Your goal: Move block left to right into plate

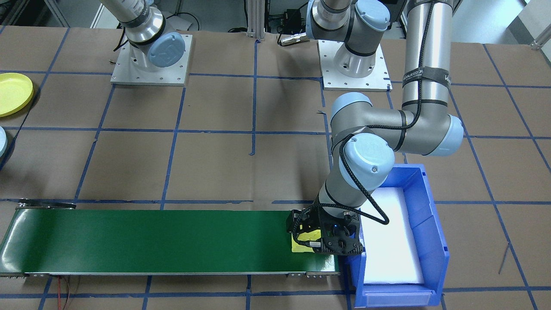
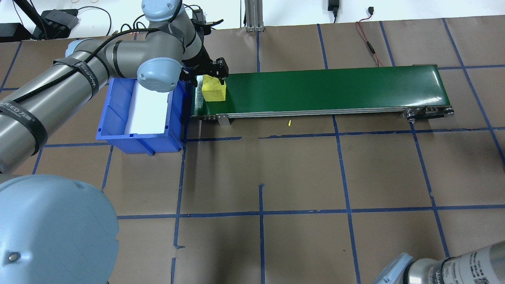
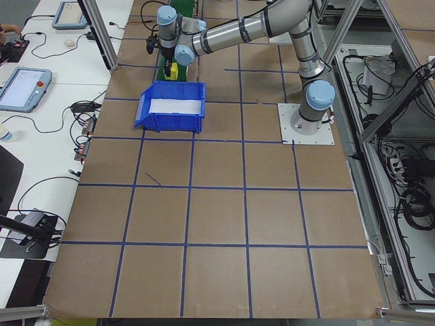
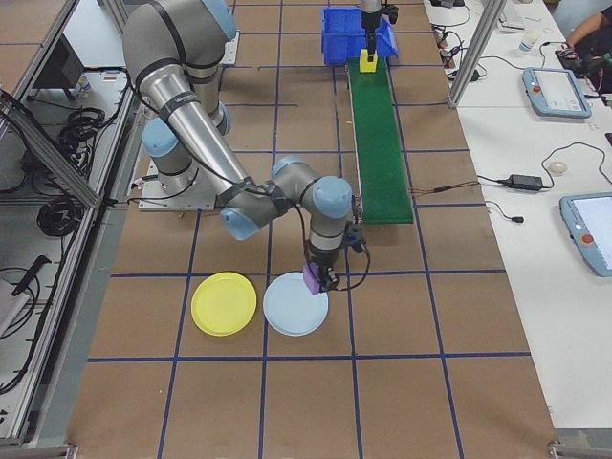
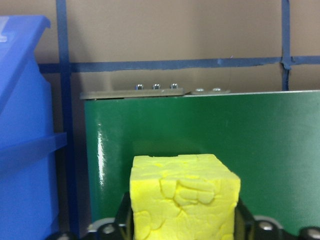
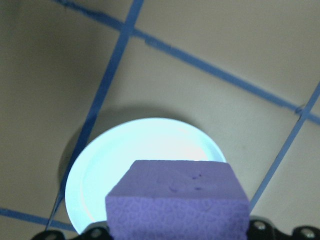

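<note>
While the left gripper (image 2: 209,77) stands over the end of the green conveyor belt (image 2: 323,88) nearest the blue bin (image 2: 118,126), its fingers are closed against the sides of a yellow foam block (image 2: 214,91); the left wrist view shows the block (image 5: 184,195) held between them with the belt surface behind it, and whether it touches the belt cannot be told. The bin sits just beside that belt end and holds a white liner (image 1: 389,241). At the opposite end of the table, the right gripper (image 4: 318,277) is clamped on a purple block (image 6: 177,202), held above a pale blue plate (image 6: 115,165). The yellow plate (image 4: 224,303) lies on the brown paper just beside the pale blue one, rims close together, with no block visible in it.
</note>
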Motion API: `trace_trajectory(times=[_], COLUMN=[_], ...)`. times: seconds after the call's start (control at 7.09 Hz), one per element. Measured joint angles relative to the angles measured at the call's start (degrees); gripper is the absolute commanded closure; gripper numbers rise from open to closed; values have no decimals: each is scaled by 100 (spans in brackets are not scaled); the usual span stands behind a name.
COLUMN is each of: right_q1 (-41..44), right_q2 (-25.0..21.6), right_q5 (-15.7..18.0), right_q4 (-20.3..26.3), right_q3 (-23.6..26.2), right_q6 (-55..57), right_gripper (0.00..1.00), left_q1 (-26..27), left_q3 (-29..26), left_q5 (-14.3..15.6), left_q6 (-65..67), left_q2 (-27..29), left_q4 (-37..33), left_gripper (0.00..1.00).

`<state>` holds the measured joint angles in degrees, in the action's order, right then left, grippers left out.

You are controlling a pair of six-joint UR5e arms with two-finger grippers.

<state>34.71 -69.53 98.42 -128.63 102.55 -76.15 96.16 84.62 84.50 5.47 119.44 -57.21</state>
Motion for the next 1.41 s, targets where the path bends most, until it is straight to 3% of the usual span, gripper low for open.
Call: trace_trajectory(times=[0.28, 0.71, 0.85, 1.27, 1.41], right_q1=[-415, -435, -250, 1398, 1982], right_q2=[175, 100, -54, -620, -644], right_q5=[-386, -514, -543, -642, -876], right_q4=[-189, -127, 37, 861, 1009], right_q3=[334, 356, 340, 33, -99], right_q6=[-27, 305, 644, 2272, 3054], right_gripper=[0, 0, 0, 0, 0], left_q1=[1, -249, -475, -802, -800], left_q3=[16, 265, 435, 724, 702], left_q5=[59, 719, 807, 689, 607], left_q6=[60, -23, -136, -460, -537], left_q2=[-655, -1714, -2185, -3188, -3350], left_q4=[-588, -1799, -2217, -2924, -3052], left_gripper=[0, 0, 0, 0, 0])
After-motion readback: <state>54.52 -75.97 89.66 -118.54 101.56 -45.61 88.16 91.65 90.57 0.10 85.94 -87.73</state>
